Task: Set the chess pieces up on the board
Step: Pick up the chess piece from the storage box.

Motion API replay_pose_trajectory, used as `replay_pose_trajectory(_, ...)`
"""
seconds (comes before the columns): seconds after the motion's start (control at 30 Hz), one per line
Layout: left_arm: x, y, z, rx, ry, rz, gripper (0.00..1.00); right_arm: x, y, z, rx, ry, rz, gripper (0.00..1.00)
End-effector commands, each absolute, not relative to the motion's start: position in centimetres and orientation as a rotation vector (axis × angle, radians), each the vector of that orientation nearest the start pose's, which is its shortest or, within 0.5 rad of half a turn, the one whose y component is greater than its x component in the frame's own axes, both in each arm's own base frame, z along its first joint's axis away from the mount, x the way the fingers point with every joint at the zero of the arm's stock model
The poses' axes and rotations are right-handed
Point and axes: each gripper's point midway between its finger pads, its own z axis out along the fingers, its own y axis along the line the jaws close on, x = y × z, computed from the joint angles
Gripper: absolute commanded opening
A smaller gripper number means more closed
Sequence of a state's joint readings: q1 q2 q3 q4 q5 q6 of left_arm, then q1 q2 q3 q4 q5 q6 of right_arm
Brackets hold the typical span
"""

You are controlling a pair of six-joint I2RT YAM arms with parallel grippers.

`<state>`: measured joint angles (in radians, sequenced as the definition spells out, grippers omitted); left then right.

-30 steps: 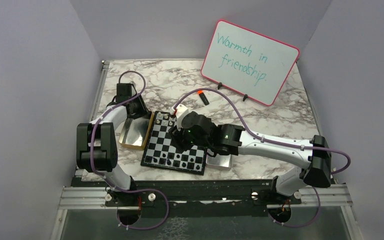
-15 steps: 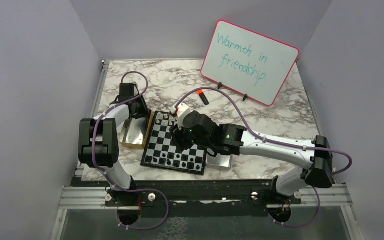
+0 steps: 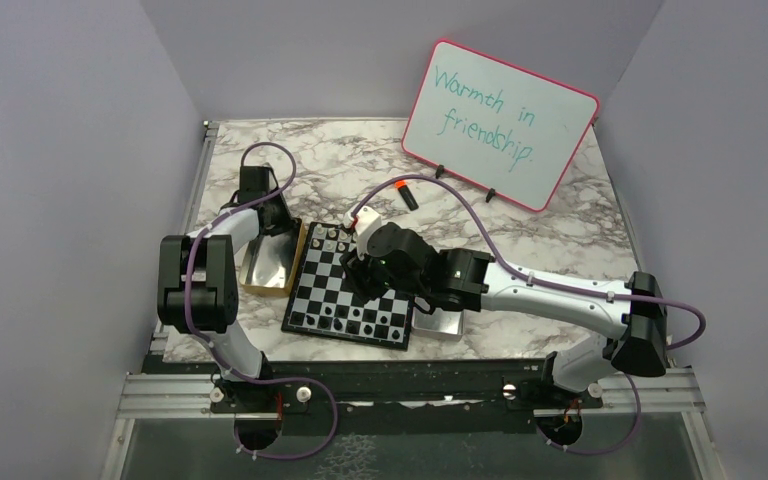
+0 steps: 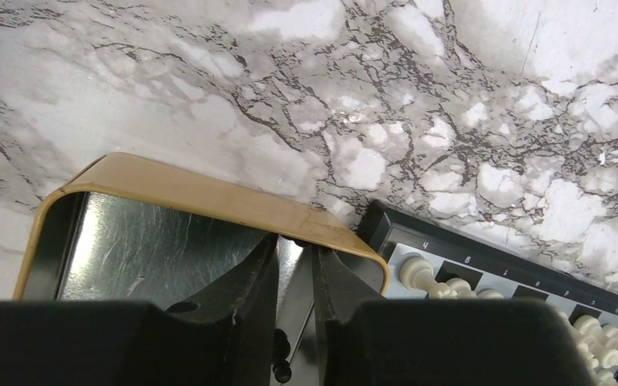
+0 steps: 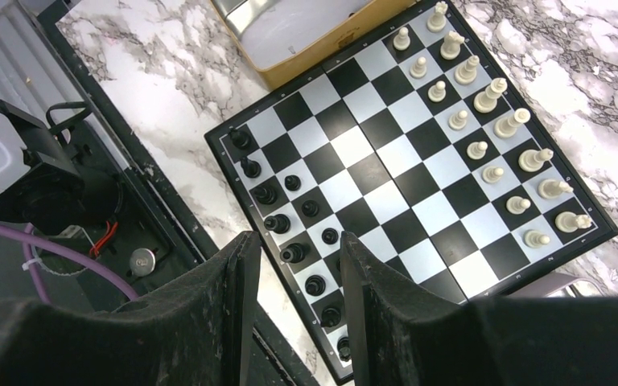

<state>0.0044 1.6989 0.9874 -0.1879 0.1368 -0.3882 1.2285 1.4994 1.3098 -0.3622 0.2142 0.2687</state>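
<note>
— How's the left gripper (image 4: 295,249)?
— Jaws narrow, tips down in the gold tray (image 4: 209,193), a small black piece (image 4: 278,366) showing in the gap. Gripped or not, I can't tell. I'd close squarely before lifting. My right gripper (image 5: 298,239) hangs parted and empty over the board (image 5: 418,181) beside that tray.
— Changes?
— My left jaws have drawn closer together.

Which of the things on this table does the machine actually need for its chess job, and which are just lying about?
Needed: chessboard, white pieces, black pieces; probably also the gold tray and silver tray flanking it.
Lying about: orange-capped marker, whiteboard with handwriting.
</note>
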Motion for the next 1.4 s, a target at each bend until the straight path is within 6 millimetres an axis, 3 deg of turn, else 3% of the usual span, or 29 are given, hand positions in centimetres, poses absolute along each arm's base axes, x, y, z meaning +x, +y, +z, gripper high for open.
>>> replay_pose_trajectory(0.0,41.4,-2.8,5.0,-0.439,2.41,-0.264,0.2,17.6,40.5,23.9,-0.857,1.949,0.671,0.46)
replay_pose_trajectory(0.07,41.2,-3.9,5.2,-0.406,2.41,-0.268,0.2,17.6,40.5,23.9,-0.856,1.948,0.67,0.46)
replay_pose_trajectory(0.5,41.6,-3.4,5.5,-0.403,2.394,-0.221,0.21,17.3,40.3,23.7,-0.855,1.954,0.689,0.46)
replay_pose_trajectory(0.8,41.3,-3.1,5.9,-0.397,2.411,-0.19,0.07,17.1,40.4,23.6,-0.859,1.953,0.701,0.46)
replay_pose_trajectory(1.23,38.0,-2.7,9.8,-0.391,2.442,-0.163,0.05,16.8,40.0,23.9,-0.859,1.947,0.718,0.46)
replay_pose_trajectory(1.37,36.0,-4.2,11.1,-0.364,2.47,-0.268,0.05,16.8,39.7,24.2,-0.846,1.939,0.719,0.46)
